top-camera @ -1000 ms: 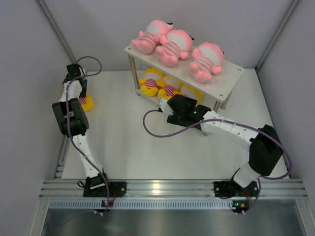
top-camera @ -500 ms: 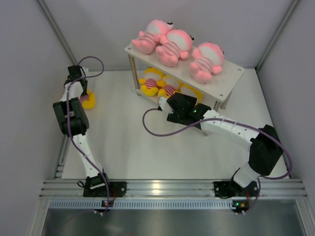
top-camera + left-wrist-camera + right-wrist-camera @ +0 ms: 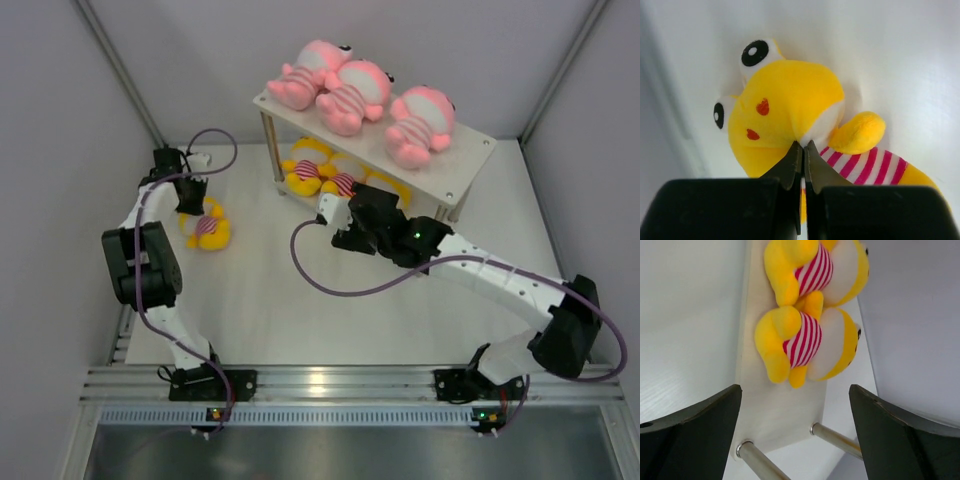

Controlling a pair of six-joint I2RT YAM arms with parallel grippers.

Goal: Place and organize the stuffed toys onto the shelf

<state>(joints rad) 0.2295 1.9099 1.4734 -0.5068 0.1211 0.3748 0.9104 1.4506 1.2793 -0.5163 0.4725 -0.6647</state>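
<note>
A yellow stuffed toy (image 3: 207, 230) in a pink-and-white striped shirt is at the left of the table. My left gripper (image 3: 190, 203) is shut on it, pinching the fabric at its neck (image 3: 802, 145). The white two-tier shelf (image 3: 470, 150) stands at the back. Three pink stuffed toys (image 3: 355, 92) lie on its top tier and yellow ones (image 3: 312, 172) on its lower tier. My right gripper (image 3: 335, 215) stands open in front of the lower tier (image 3: 775, 410). It faces two yellow toys (image 3: 805, 345) and holds nothing.
Grey walls close in the table on the left, back and right. The shelf's thin metal legs (image 3: 757, 462) stand just beyond my right fingers. A purple cable (image 3: 330, 285) loops from the right arm over the table's middle.
My left gripper closed on the yellow toy and carried it right, away from the left wall. My right arm stretched out and its gripper shifted slightly left along the lower tier.
</note>
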